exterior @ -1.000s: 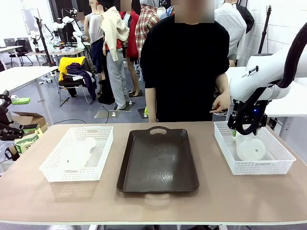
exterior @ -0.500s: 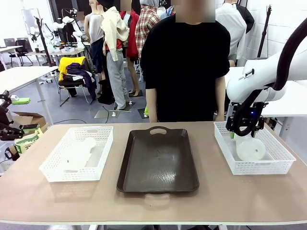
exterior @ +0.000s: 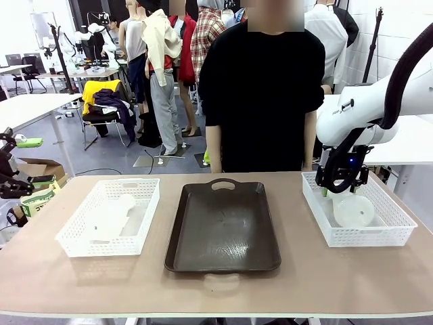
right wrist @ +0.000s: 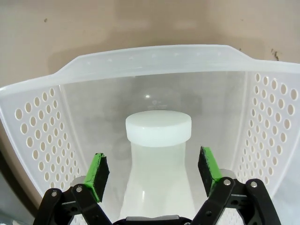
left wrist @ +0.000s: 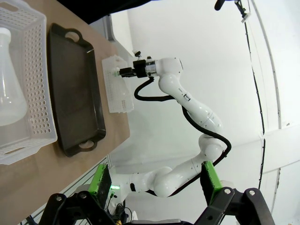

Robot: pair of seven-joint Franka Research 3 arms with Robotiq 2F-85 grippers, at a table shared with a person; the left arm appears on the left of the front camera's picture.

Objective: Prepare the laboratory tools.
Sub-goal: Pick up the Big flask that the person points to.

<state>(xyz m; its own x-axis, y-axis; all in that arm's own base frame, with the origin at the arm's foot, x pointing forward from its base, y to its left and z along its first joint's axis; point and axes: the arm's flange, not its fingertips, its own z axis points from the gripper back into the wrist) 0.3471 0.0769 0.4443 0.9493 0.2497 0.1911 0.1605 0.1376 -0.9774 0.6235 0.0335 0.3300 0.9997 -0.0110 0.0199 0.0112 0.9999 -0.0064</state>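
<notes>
Frosted-white conical plastic flask [right wrist: 158,140] lies in a white mesh basket [right wrist: 37,136], its capped neck between the wide-open, untouching fingers of the right hand [right wrist: 153,165]; the left hand [left wrist: 154,180] gapes empty.

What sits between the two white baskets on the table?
The dark brown tray, flat, with bare table on each side, touching neither the left basket nor the right basket. Front view shows it.
</notes>
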